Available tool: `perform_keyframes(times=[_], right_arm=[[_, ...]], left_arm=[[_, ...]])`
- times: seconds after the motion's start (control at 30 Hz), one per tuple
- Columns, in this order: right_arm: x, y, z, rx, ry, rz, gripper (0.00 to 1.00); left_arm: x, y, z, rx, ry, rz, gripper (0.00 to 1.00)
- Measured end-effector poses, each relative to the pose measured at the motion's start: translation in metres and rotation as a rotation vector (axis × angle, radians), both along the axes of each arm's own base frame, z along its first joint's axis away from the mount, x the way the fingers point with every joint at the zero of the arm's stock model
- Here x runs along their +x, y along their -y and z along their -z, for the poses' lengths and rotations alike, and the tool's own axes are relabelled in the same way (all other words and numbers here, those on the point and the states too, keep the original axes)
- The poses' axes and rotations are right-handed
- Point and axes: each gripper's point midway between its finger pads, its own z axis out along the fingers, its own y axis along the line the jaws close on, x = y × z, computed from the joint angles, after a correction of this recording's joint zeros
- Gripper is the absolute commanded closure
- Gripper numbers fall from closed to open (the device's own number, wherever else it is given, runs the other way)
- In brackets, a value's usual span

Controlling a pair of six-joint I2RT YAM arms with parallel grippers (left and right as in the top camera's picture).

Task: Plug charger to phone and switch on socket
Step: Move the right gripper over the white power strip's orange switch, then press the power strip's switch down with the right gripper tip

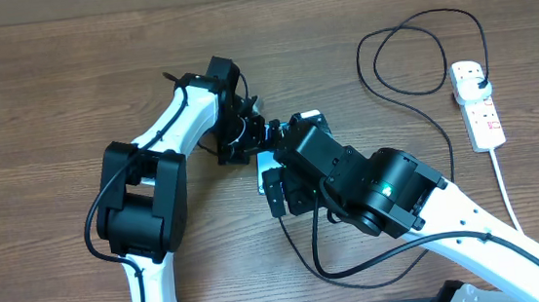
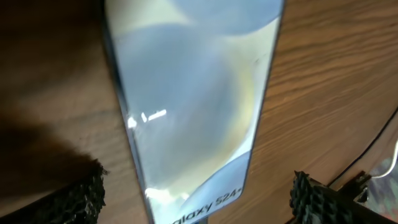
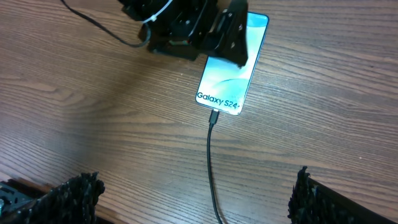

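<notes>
The phone [image 3: 227, 74] lies flat on the wooden table, screen lit light blue, reading "Galaxy S24+". The charger's thin black cable [image 3: 210, 162] runs up to the phone's near edge, where its connector tip [image 3: 214, 116] sits in the port. My right gripper [image 3: 196, 205] is open and empty, high over the cable, one finger on each side. My left gripper [image 2: 196, 205] is open, its fingers either side of the phone [image 2: 193, 106] without touching it. From overhead, the phone [image 1: 265, 164] is mostly hidden under both grippers. The charger's white plug [image 1: 479, 82] sits in the white socket [image 1: 482, 118].
The charger cable makes a big loop [image 1: 359, 65] on the table at the back right. The socket's thick white cord [image 1: 505, 194] runs toward the front right edge. The right arm [image 1: 391, 194] stretches over the table's middle. Whether the socket's switches are on does not show.
</notes>
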Motion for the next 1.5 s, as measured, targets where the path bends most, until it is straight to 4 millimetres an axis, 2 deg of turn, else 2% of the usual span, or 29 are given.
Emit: perform_keyframes(times=[0.03, 0.17, 0.27, 0.33, 0.4, 0.5, 0.6, 0.7, 0.8, 0.97, 1.07, 1.27, 1.33, 1.5], right_arm=[[0.0, 0.0, 0.0, -0.002, 0.001, 0.001, 0.02], [0.001, 0.001, 0.0, -0.003, 0.004, 0.009, 0.32], [0.002, 0.008, 0.002, -0.016, -0.008, 0.031, 0.6], [0.006, 0.02, 0.005, -0.031, -0.028, 0.088, 0.74], [0.012, 0.039, 0.008, -0.056, -0.052, 0.165, 0.84], [0.029, 0.079, 0.013, -0.085, -0.087, 0.323, 0.96], [0.05, 0.125, 0.014, -0.088, -0.103, 0.503, 0.96], [0.067, 0.173, 0.013, -0.082, -0.104, 0.677, 0.96], [0.083, 0.226, 0.011, -0.055, -0.085, 0.861, 0.96], [0.095, 0.304, 0.017, 0.004, -0.09, 1.11, 0.96], [0.096, 0.332, 0.031, 0.025, -0.142, 1.188, 0.96], [0.108, 0.384, 0.079, 0.058, -0.328, 1.276, 0.96], [0.118, 0.4, 0.093, 0.083, -0.375, 1.295, 0.96], [0.139, 0.432, 0.118, 0.121, -0.426, 1.323, 0.96]], left_arm=[[-0.002, -0.003, 0.0, 0.015, -0.008, 0.0, 0.0], [-0.009, -0.019, 0.0, 0.106, -0.008, 0.004, 0.0], [-0.012, -0.033, -0.014, 0.173, 0.025, -0.01, 0.0], [-0.009, -0.039, -0.038, 0.193, 0.092, -0.026, 0.01], [-0.004, -0.045, -0.075, 0.206, 0.2, -0.054, 0.0], [-0.005, -0.056, -0.136, 0.22, 0.378, -0.098, 0.01], [-0.018, -0.07, -0.187, 0.248, 0.521, -0.146, 0.0], [-0.031, -0.081, -0.217, 0.258, 0.624, -0.19, 0.01], [-0.052, -0.095, -0.22, 0.265, 0.671, -0.238, 0.0], [-0.096, -0.121, -0.192, 0.315, 0.644, -0.321, 0.0], [-0.115, -0.137, -0.192, 0.343, 0.651, -0.388, 0.01], [-0.138, -0.155, -0.228, 0.288, 0.789, -0.511, 0.0], [-0.15, -0.161, -0.243, 0.255, 0.851, -0.547, 0.0], [-0.173, -0.184, -0.256, 0.281, 0.935, -0.609, 0.0]])
